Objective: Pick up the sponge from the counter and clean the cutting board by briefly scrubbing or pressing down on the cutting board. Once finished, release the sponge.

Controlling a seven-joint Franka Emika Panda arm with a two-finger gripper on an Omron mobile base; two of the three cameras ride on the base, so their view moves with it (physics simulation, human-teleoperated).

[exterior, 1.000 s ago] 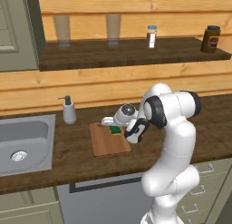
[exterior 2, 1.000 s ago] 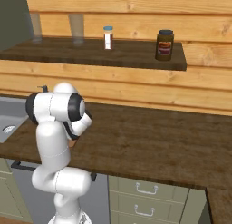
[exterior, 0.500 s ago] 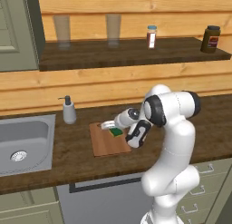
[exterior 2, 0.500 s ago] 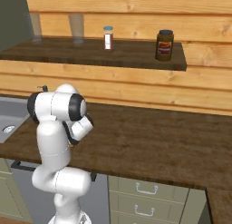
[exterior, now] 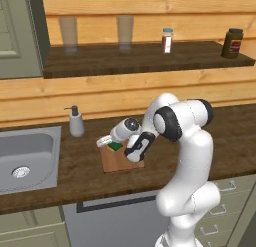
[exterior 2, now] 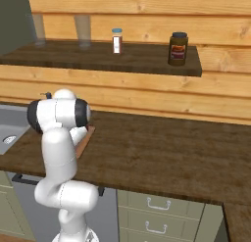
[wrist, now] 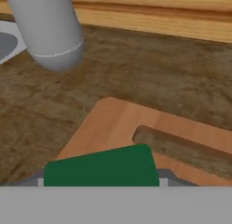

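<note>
Scrubbing looks underway: gripper grasps the sponge, apparently pressed onto the cutting board on the table beside the sink. Next, scrubbing on with it.

Arm folded forward and down to the left; gripper low, fingers closed on sponge.

Counter: cutting board, soap dispenser.
</note>
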